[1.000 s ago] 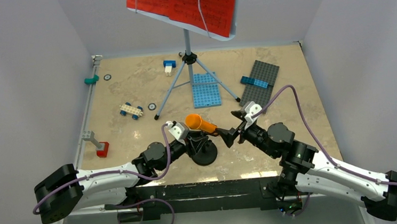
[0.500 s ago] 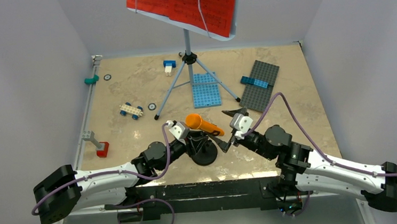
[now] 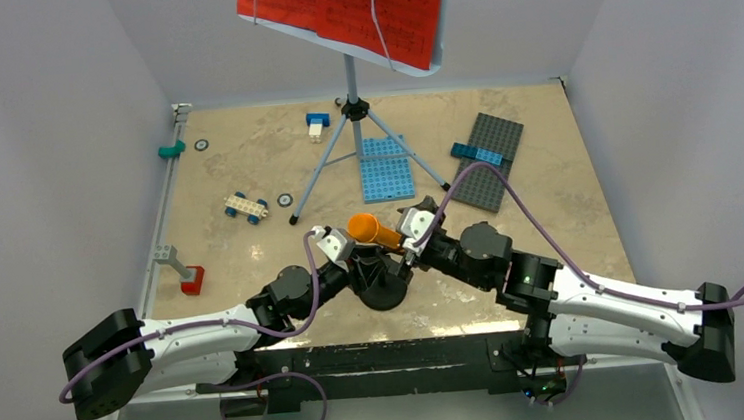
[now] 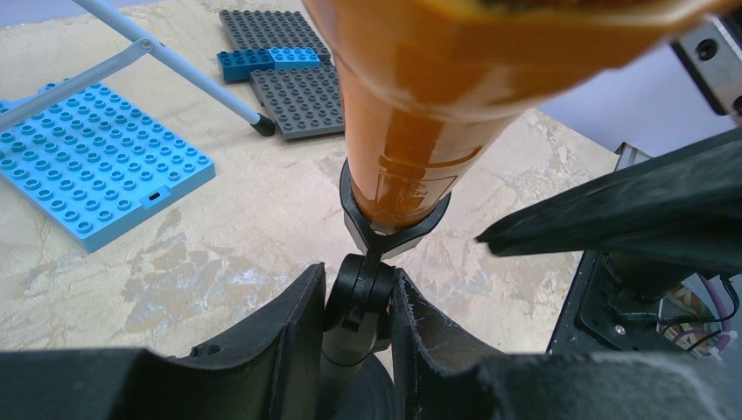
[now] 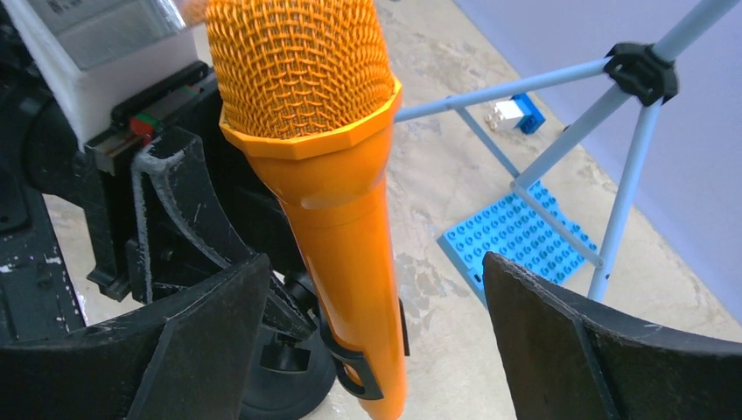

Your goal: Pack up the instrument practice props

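The orange toy microphone [image 3: 374, 232] sits tilted in the clip of its short black stand, whose round base [image 3: 382, 287] rests near the table's front edge. My left gripper [image 3: 350, 264] is shut on the stand's black post just under the clip [image 4: 357, 297]. My right gripper [image 3: 408, 239] is open, with its jaws either side of the microphone's handle [image 5: 372, 262] and not touching it. The pale-blue music stand on grey tripod legs [image 3: 353, 121] stands at the back, holding the red sheet-music pages [image 3: 342, 7].
A blue studded plate [image 3: 386, 169] lies under the tripod and a grey one [image 3: 487, 159] to its right. A small wheeled car [image 3: 246, 208], a blue-white brick [image 3: 316, 123], a teal piece [image 3: 172, 148] and a red-grey piece [image 3: 189, 275] lie on the left.
My right gripper has moved left from beside the microphone and now straddles its handle. The left gripper and the stand have not moved.
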### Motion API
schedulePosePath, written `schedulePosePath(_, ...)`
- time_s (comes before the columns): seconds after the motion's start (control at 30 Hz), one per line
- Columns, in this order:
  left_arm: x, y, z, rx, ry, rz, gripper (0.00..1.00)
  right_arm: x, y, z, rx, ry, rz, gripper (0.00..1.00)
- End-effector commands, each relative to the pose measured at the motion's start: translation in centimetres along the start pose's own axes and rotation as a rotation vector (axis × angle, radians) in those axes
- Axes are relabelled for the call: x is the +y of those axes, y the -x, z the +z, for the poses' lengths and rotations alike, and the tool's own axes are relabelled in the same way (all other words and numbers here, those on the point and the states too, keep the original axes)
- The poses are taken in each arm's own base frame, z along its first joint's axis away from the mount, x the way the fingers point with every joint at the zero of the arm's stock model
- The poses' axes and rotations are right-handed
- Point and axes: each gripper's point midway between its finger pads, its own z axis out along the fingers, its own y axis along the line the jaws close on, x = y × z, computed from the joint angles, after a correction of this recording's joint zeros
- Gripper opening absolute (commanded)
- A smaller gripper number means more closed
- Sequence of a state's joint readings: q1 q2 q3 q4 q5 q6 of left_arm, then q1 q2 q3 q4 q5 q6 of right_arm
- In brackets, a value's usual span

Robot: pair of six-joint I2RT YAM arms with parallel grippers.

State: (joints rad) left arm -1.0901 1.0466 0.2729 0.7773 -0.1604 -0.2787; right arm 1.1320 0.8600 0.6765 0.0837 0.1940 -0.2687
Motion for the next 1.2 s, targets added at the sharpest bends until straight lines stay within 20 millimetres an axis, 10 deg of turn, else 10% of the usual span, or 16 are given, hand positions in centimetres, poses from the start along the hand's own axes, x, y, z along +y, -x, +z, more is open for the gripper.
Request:
schedulePosePath(0.0,0.2,-4.4,-1.1,0.151,0.009,-0.033,0.0,-0.9,2.2,0.9,-0.034,-0.043,0.031,0.93)
schedulePosePath(0.27,-0.1,-4.6,-1.1,0.155,0.001,-0.034,0.0,-1.5,2.8,2.1,-0.025,-0.081,0.025,0.8)
schedulePosePath(0.63,0.0,-5.7,-0.7,0.198,0.035,-0.006,0.0,-3.7,2.4,1.7,0.003,-0.198,0.01,0.0)
schedulePosePath(1.17,2.0,-7.3,-0.8,0.2,0.152,0.022,0.0,-10.1,2.4,-3.6,0.078,-0.535,-0.04,0.0)
